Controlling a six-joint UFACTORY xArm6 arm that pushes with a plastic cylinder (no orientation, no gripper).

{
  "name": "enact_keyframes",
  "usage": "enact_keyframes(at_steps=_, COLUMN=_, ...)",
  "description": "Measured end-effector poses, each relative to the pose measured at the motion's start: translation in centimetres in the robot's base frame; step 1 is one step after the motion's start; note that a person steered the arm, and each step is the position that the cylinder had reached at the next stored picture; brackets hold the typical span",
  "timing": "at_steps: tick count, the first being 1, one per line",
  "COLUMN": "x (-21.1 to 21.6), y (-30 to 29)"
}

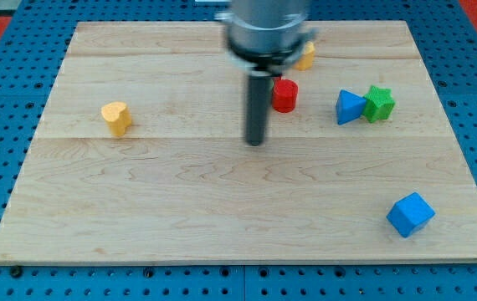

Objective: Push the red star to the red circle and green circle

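Observation:
My tip (256,142) rests on the wooden board (180,217) near its middle. The red circle (284,95) stands just up and to the right of the tip, a short gap away. Only slivers of the green circle and of what is likely the red star show; the arm's body at the view's top hides part of the board. A green star (380,103) sits at the right, touching a blue triangle (349,107).
A yellow heart-shaped block (117,117) stands at the left. A yellow block (306,56) is partly hidden behind the arm at the top. A blue cube (410,214) lies at the lower right. Blue pegboard (4,50) surrounds the board.

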State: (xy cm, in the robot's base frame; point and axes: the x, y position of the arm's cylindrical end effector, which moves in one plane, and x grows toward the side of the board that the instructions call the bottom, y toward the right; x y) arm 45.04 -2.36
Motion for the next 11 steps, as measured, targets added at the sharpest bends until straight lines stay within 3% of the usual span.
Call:
enact_keyframes(at_steps=1, x=-3.0, y=-4.8)
enact_keyframes(at_steps=2, x=-9.4, y=-5.1)
enact_keyframes(at_steps=3, x=-10.3, y=0.4)
enact_keyframes(at_steps=4, x=-8.8, y=9.9)
enact_keyframes(at_steps=5, x=-8.1, y=12.9)
enact_keyframes(at_steps=7, x=-8.1, y=-1.1)
enact_keyframes(at_steps=8, x=-15.3, y=-1.7)
enact_keyframes(at_steps=9, x=-16.3, y=6.0)
enact_keyframes(at_steps=10, x=-11.8, y=14.1)
enact_keyframes(at_steps=11, x=-10.6, y=15.5)
